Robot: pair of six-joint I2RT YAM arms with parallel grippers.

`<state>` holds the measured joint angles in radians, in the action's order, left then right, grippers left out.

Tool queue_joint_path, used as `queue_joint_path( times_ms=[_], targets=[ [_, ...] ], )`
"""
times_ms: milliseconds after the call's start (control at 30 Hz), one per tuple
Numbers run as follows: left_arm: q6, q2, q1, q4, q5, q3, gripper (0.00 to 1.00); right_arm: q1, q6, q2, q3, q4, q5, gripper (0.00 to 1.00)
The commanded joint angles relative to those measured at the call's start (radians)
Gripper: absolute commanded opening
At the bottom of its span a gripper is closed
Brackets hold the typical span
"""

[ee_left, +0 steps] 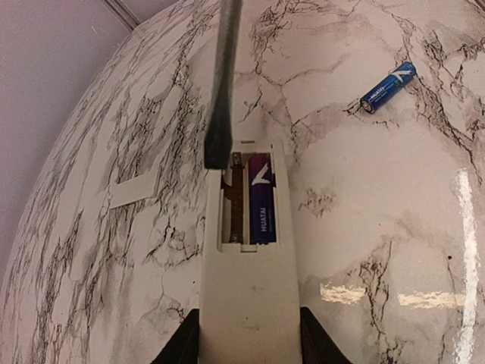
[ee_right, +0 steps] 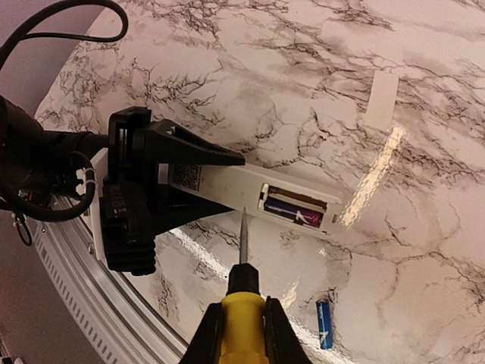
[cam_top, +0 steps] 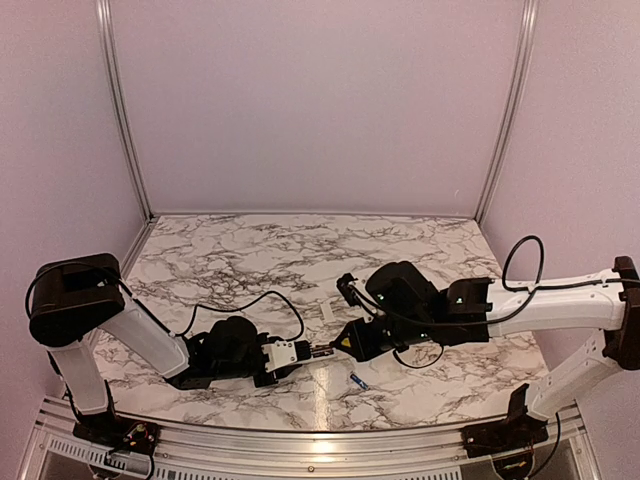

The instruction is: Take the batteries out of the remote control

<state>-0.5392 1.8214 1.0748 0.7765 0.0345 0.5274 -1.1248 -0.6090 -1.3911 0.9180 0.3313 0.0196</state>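
Note:
My left gripper [cam_top: 288, 356] [ee_left: 246, 337] is shut on the white remote control [ee_left: 250, 296], holding it flat with its open battery bay facing up. One blue-purple battery [ee_left: 260, 197] [ee_right: 292, 213] lies in the bay. The slot [ee_left: 236, 201] beside it is empty. A second blue battery [cam_top: 357, 380] [ee_left: 388, 87] [ee_right: 324, 322] lies loose on the table. My right gripper [cam_top: 350, 343] [ee_right: 242, 322] is shut on the yellow-handled screwdriver [ee_right: 242, 315]. Its dark shaft [ee_left: 223, 83] ends in the air above the remote. The remote's dark label [ee_right: 186, 178] sits near my left gripper's fingers [ee_right: 189, 152].
The small flat white cover piece [cam_top: 327, 313] [ee_left: 132, 189] [ee_right: 379, 98] lies on the marble table beyond the remote. A black cable [cam_top: 250, 300] loops behind the left arm. A metal rail [cam_top: 320, 440] runs along the table's near edge.

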Motion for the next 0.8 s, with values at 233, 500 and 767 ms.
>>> queue_joint_path(
  times_ms=[233,500,767],
  targets=[
    [-0.008,0.003,0.011,0.009,0.007,0.006,0.00,-0.008,0.198,0.020,0.063,0.078,0.105,0.00],
    [-0.012,-0.015,0.024,0.020,0.021,-0.005,0.00,-0.007,0.362,0.061,0.075,0.074,0.192,0.00],
    [-0.005,-0.011,0.058,0.066,0.091,-0.002,0.00,-0.007,0.533,0.099,0.149,0.150,0.106,0.00]
  ],
)
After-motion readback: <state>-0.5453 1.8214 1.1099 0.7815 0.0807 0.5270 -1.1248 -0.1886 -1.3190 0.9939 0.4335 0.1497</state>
